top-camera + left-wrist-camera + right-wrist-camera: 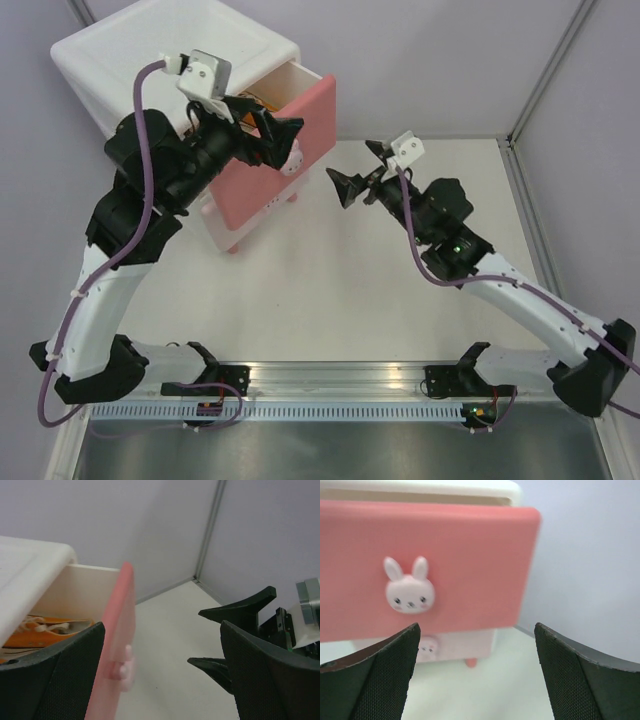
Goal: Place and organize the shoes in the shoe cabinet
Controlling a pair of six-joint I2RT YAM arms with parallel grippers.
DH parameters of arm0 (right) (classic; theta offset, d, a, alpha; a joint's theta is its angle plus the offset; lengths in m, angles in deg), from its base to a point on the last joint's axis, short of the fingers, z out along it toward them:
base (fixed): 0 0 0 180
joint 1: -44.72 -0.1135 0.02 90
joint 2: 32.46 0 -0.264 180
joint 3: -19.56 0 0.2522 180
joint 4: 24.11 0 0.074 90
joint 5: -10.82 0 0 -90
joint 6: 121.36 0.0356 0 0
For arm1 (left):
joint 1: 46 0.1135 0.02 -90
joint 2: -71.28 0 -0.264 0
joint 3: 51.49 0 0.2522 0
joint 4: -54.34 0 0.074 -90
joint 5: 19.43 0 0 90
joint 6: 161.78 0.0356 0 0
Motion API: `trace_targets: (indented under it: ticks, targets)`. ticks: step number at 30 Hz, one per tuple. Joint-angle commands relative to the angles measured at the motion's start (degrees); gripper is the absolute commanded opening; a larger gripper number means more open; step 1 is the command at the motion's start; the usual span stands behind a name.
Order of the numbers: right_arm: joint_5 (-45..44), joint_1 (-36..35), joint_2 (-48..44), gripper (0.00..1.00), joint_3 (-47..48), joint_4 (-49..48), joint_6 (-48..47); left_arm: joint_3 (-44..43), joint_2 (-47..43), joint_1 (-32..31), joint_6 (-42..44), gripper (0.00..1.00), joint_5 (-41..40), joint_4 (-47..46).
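Grey walls, white matte tabletop (pixel 380 270). Shoe cabinet (pixel 130 50) upper left of top view: boxy white plastic, rounded corners. Smooth pink top drawer front (pixel 445 555) stands pulled out. Bunny knobs (pixel 410 587): 2. Orange canvas sneaker (pixel 50 632), white laces: 1 seen, inside top drawer, long axis left-right across left-wrist frame; toe dir. unclear. Left gripper (pixel 283 135) and right gripper (pixel 352 160): jaws spread wide, both empty.

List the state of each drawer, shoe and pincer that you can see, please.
Top drawer: pulled open.
Bottom drawer: shut.
Orange shoe: lying inside the top drawer.
Left pincer: open, empty, at the top drawer's front.
Right pincer: open, empty, facing the top drawer's front.
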Motion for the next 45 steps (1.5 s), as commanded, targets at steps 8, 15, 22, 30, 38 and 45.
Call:
trace_targets:
  ticks: [8,15,22,30,38,45]
  targets:
    - [-31.43,0.59,-22.08,0.98,-17.16,18.49,10.36,-0.13,7.83,-8.15,-5.37,0.99,7.34,4.16]
    - [-35.93,0.94,-27.89,0.98,-20.07,24.39,14.24,3.12,10.3,-8.15,-4.14,1.0,-3.89,4.86]
    - [-33.29,1.38,-27.1,0.98,-20.25,24.48,15.47,3.21,12.41,-4.04,-1.76,1.0,-9.54,5.13]
    - [-28.82,3.05,-23.5,0.98,-18.14,23.51,15.03,2.6,13.82,2.12,0.34,1.0,-12.52,4.34]
    - [-25.82,3.23,-19.55,0.98,-15.68,22.9,14.5,2.69,14.96,5.2,1.57,1.0,-14.55,3.72]
    - [-24.68,4.11,-17.97,0.98,-14.89,22.28,15.03,-0.73,17.68,8.45,1.66,1.0,-16.57,3.19]
